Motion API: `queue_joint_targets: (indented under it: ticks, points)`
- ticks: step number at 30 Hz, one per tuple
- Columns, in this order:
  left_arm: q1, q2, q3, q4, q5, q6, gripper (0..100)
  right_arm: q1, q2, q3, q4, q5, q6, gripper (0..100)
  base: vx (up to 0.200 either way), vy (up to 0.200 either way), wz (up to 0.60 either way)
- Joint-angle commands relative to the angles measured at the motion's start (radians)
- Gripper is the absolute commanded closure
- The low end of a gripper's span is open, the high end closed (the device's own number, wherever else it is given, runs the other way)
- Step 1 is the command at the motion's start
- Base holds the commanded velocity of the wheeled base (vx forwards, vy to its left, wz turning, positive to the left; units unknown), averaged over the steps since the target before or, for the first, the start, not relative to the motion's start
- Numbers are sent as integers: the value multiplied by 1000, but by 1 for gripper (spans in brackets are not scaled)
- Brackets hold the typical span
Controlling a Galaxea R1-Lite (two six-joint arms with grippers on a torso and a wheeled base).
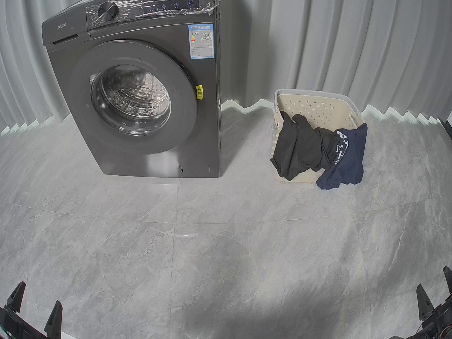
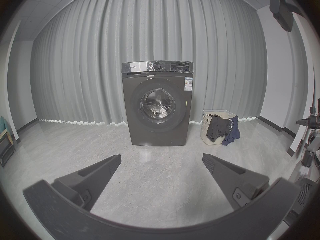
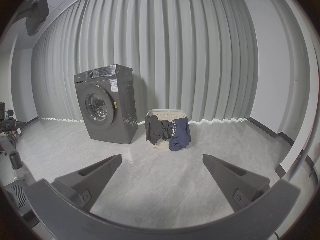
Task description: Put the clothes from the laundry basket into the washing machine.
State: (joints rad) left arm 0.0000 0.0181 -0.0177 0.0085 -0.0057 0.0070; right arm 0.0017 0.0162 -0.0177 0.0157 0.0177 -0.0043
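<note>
2 clothes: black garment [image 1: 301, 149] & navy garment [image 1: 348, 158] w/ white print, draped over front rim of 1 cream laundry basket [image 1: 320, 104], just right of washing machine [image 1: 141, 95]. Both spread, empty: left gripper [image 2: 161, 155], right gripper [image 3: 161, 155].

Floor [image 1: 235, 260] with washing machine [image 1: 141, 100] and laundry basket [image 1: 325, 109]

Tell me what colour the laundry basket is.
Cream white, its walls pierced with small cross-shaped holes; the laundry basket shows best in the head view.
</note>
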Motion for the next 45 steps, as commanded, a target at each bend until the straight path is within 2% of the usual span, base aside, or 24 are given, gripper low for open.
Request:
queue_joint_targets:
  ticks: [1, 19, 37, 45]
  points:
    - [0, -18, 16, -1, -2, -1, 0, 0, -13, 10, 0, -1, 0, 0, 0, 0, 0]
    - [0, -18, 16, 1, -3, -1, 0, 0, -13, 10, 0, 1, 0, 0, 0, 0, 0]
    - [0, -18, 16, 1, -5, 4, 0, -2, -12, 10, 1, 4, -2, 0, 200, 0, 0]
    - [0, -18, 16, 1, -2, 4, 0, 0, -13, 10, 0, 4, 0, 0, 0, 0, 0]
